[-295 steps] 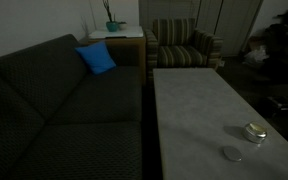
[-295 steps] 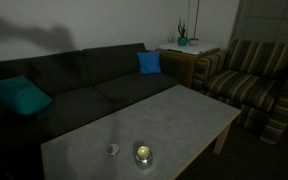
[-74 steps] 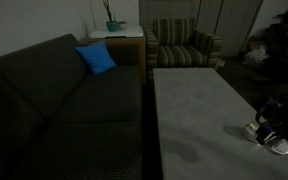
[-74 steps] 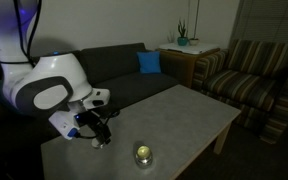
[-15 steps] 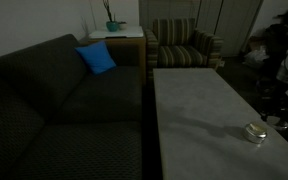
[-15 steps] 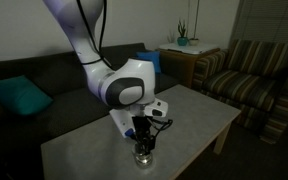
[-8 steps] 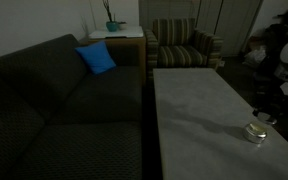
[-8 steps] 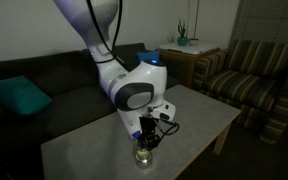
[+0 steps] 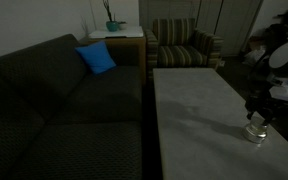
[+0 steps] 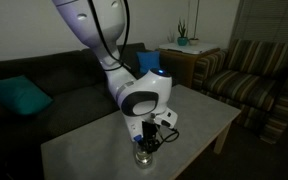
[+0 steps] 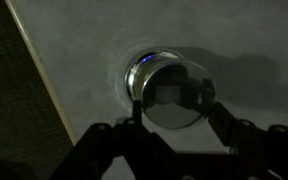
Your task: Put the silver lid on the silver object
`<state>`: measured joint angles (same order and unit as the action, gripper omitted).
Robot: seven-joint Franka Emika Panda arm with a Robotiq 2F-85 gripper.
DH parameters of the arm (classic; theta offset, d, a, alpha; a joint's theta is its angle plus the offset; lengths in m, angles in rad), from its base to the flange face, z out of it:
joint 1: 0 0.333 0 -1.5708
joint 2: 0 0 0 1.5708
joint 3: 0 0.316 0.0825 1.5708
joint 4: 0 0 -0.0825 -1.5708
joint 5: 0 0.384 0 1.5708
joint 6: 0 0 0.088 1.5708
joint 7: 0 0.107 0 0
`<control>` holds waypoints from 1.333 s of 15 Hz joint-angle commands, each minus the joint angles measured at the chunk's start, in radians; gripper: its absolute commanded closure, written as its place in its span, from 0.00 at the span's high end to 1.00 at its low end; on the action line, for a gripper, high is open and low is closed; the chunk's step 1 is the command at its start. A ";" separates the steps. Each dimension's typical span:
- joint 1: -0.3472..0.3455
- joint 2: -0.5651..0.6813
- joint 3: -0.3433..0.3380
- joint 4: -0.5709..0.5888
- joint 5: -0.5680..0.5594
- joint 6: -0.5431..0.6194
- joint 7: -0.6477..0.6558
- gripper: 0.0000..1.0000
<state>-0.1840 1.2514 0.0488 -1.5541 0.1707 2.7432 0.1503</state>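
Well, from where I stand the dark sofa (image 10: 44, 85) fills the left, and the pale coffee table (image 10: 84, 150) runs off to the right. Near its close edge stands the silver object (image 10: 144, 156), with the hand (image 10: 147, 141) directly above it. In the wrist view the tin's rim peeks out at the upper left of the silver lid (image 11: 174, 97), which the fingers (image 11: 224, 118) clamp by its edges. I'd judge the lid slightly off-centre, needing a nudge toward that rim before lowering.
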 commanded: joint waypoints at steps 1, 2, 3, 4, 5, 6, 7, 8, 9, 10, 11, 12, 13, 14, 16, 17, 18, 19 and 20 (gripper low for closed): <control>0.016 0.057 -0.025 0.076 0.033 -0.040 0.039 0.43; 0.015 0.062 -0.025 0.078 0.035 -0.042 0.048 0.43; 0.017 0.076 -0.028 0.094 0.036 -0.042 0.058 0.43; 0.018 0.080 -0.029 0.094 0.038 -0.043 0.065 0.43; 0.019 0.090 -0.029 0.105 0.040 -0.042 0.071 0.43; 0.020 0.095 -0.029 0.110 0.041 -0.044 0.076 0.43; 0.020 0.103 -0.029 0.118 0.042 -0.044 0.081 0.43; 0.021 0.103 -0.030 0.119 0.042 -0.048 0.086 0.43; 0.022 0.104 -0.030 0.122 0.043 -0.051 0.090 0.43; 0.023 0.107 -0.031 0.128 0.043 -0.054 0.095 0.43; 0.026 0.107 -0.033 0.129 0.044 -0.058 0.102 0.43; 0.030 0.110 -0.036 0.135 0.044 -0.063 0.110 0.43; 0.032 0.110 -0.038 0.136 0.044 -0.068 0.117 0.43; 0.035 0.112 -0.041 0.141 0.044 -0.071 0.124 0.63; 0.041 0.108 -0.047 0.138 0.043 -0.072 0.136 0.91; 0.042 0.106 -0.049 0.135 0.044 -0.069 0.141 0.94; 0.044 0.105 -0.050 0.132 0.045 -0.067 0.146 0.97; 0.046 0.105 -0.052 0.131 0.045 -0.066 0.150 1.00; 0.047 0.103 -0.053 0.129 0.046 -0.065 0.153 1.00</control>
<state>-0.1535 1.3454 0.0149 -1.4424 0.1853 2.6960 0.2984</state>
